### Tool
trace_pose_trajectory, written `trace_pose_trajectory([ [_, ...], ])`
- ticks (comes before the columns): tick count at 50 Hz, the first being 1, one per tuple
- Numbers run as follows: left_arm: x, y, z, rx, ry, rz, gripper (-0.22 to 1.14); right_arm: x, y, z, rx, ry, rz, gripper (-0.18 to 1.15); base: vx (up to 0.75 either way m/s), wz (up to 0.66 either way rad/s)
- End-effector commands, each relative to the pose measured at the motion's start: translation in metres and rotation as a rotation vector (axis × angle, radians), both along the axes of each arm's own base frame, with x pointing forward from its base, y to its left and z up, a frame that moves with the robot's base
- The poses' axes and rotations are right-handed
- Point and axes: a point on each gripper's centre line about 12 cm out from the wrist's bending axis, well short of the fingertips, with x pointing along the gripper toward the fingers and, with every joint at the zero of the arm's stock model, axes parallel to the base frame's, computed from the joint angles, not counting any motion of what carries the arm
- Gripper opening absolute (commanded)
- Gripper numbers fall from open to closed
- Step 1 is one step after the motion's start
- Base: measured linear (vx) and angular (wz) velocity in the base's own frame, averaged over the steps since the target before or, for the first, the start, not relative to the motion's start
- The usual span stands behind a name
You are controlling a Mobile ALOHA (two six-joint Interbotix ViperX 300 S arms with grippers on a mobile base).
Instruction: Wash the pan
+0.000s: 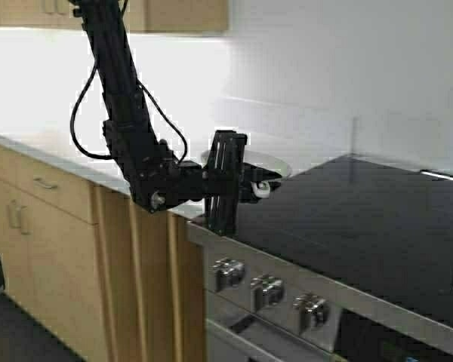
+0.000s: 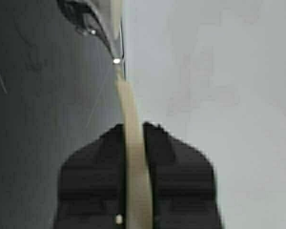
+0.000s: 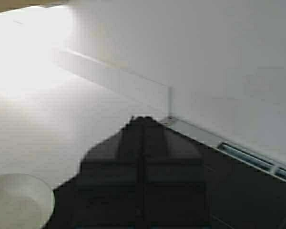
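Glossy black stovetop [image 1: 362,226] beside the pale worktop [image 1: 53,151]; our left hand [image 1: 251,185] pinches the round cream pan's [image 1: 266,161] thin handle, right hand [image 3: 143,121] fully closed, empty.

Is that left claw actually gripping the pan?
Yes, in the left wrist view the left gripper has both fingers pressed against the thin cream handle of the pan.

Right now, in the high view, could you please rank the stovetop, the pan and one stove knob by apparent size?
1. Stovetop, largest.
2. Pan, partly hidden behind the left gripper, so its full extent is unsure.
3. Stove knob, smallest, though nearer the camera.
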Motion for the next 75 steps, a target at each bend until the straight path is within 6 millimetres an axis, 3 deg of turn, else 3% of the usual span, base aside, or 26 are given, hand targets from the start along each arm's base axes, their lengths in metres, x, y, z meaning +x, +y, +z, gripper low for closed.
trace_pose_trajectory([
  [1,0.004,0.001,0.035,-0.049,-0.094,0.015,0.02,0.002,0.0,0.005,0.0,-0.012,0.002,0.05,-0.01,0.41],
  [21,-0.009,0.01,0.024,-0.024,-0.095,0.019,0.02,0.001,0.0,0.002,0.0,-0.005,0.002,0.05,0.02,0.41],
  [39,-0.012,0.012,0.039,-0.076,-0.148,0.007,0.02,0.001,0.0,0.001,-0.002,-0.002,0.002,0.06,0.07,0.49],
  [75,-0.024,0.018,0.034,-0.08,-0.134,-0.005,0.02,0.007,0.001,-0.007,-0.012,0.037,0.005,0.05,0.1,0.67],
])
